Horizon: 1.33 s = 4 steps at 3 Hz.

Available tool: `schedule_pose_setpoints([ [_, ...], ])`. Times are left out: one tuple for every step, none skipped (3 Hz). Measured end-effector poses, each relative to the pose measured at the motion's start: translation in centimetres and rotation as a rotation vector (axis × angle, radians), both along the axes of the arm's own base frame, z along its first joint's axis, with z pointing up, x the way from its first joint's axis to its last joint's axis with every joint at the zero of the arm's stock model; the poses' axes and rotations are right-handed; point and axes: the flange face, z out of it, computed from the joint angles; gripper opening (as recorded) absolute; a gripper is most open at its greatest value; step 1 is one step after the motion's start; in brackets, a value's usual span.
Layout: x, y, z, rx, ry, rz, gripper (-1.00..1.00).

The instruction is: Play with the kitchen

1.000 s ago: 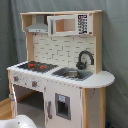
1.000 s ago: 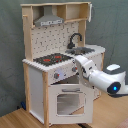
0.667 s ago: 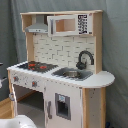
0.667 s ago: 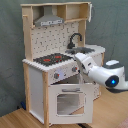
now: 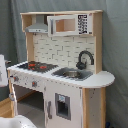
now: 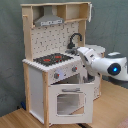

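Change: since a second ago the arm (image 6: 102, 64) has slid toward the second exterior view's right, its white body now clear of the hob front; the kitchen has not shifted.
Kitchen: (image 6: 55, 75) stands on a wooden floor before a grey curtain, filling the middle of both exterior views.
Hood: (image 5: 38, 26) grey, upper left in the first exterior view, under the top shelf.
Hob: (image 5: 36, 65) black with red rings, left half of the counter in the first exterior view.
Knobs: (image 6: 65, 74) on the panel under the hob, just beside the arm's nose in the second exterior view.
Oven door: (image 6: 67, 100) windowed, with a bar handle, hanging well open.
Faucet: (image 5: 84, 58) black, curved over the sink (image 5: 71, 74), right of the hob in the first exterior view.
Fingers: open; the tips show at the left edge of the first exterior view.
Handling: likely stiff, light board, easily tipped by a hard push; the moving parts are the places to take hold of, namely the knobs, the oven bar and the faucet, and they probably want gentle force.
Writing: none readable; a dark keypad-like panel (image 5: 83, 23) sits on the upper cabinet, its marks illegible.
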Motion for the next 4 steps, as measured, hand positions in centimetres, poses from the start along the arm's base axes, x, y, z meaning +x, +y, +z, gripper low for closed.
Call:
schedule_pose_setpoints([
  [0.1,-2.0,0.6,-0.003,0.071,-0.002,1.00],
  [0.1,-3.3,0.2,-0.002,0.159,0.007,1.00],
  [0.8,-4.5,-0.7,0.006,0.271,0.010,1.00],
  [2.3,-5.8,-1.5,0.018,0.388,0.005,1.00],
])
